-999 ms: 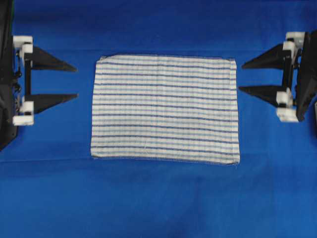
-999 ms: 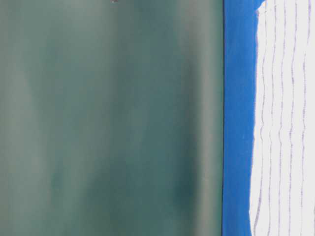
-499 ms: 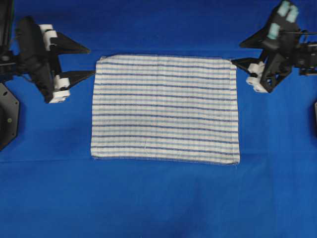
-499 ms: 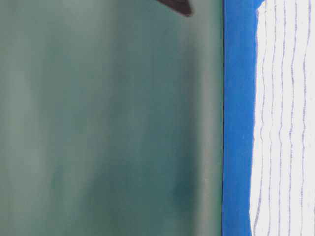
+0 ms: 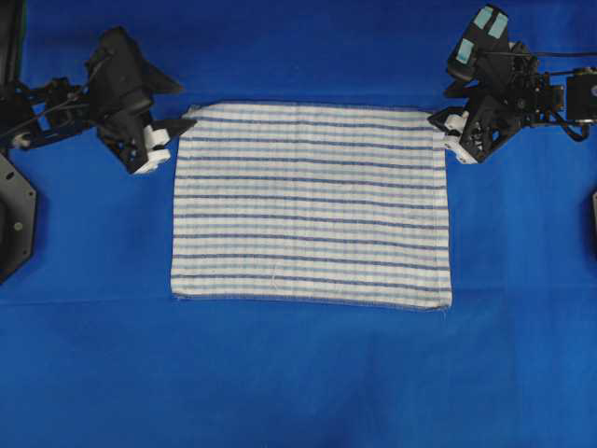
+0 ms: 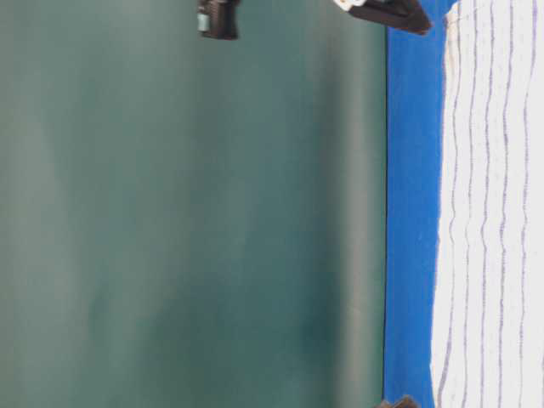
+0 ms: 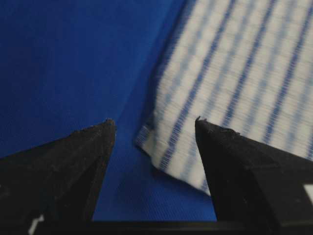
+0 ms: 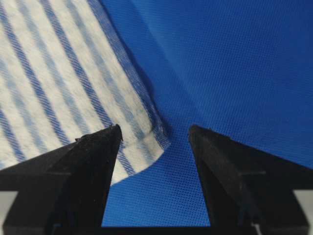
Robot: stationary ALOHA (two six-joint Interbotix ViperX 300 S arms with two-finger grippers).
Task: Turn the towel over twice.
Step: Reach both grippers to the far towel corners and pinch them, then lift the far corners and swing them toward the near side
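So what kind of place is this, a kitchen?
Probably a robot test bench, not a kitchen: a blue cloth covers the table, one striped towel lies flat, and two robot grippers sit at its corners.

Blue on blue, with stripes in the middle

We see the towel [image 5: 311,203] in white, crossed by alternating dark blue and pale blue stripes, with faint paler bands across them giving a soft check up close. Under it we have the cloth [image 5: 298,373], a plain saturated blue with a fine woven grain in the wrist views. We note the left gripper [image 5: 177,105] is black with a white block, the right gripper [image 5: 446,103] black with white and pale teal patches. We see a dull grey-green wall [image 6: 187,221] behind.
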